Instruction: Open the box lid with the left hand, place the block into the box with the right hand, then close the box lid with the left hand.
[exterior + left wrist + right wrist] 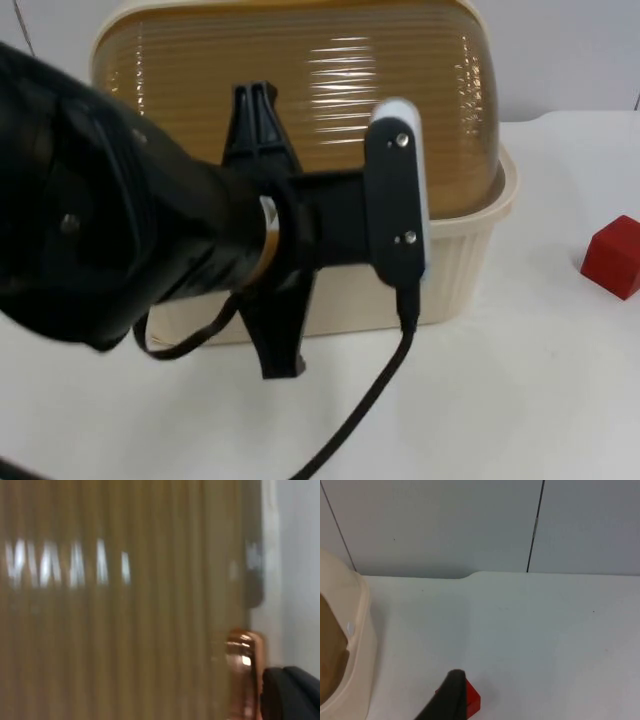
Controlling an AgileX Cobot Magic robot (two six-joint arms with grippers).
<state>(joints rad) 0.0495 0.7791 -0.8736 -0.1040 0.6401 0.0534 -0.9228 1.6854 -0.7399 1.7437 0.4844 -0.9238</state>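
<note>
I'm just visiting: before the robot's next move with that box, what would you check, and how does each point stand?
1. Box lid closed: ok, amber dome sits down on the cream base.
2. Left gripper at the lid: ok, it is over the dome's front.
3. Its grip on the lid: cannot tell.
4. Red block free on the table, right of the box: ok.
5. Right gripper near the block: ok, a fingertip stands just before it.

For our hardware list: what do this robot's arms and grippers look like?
The left arm has a glossy black rounded casing with a brass-coloured ring at the wrist; the left gripper, at the ribbed amber box lid, is matte black. The right gripper, waiting by the red block, is black too.
</note>
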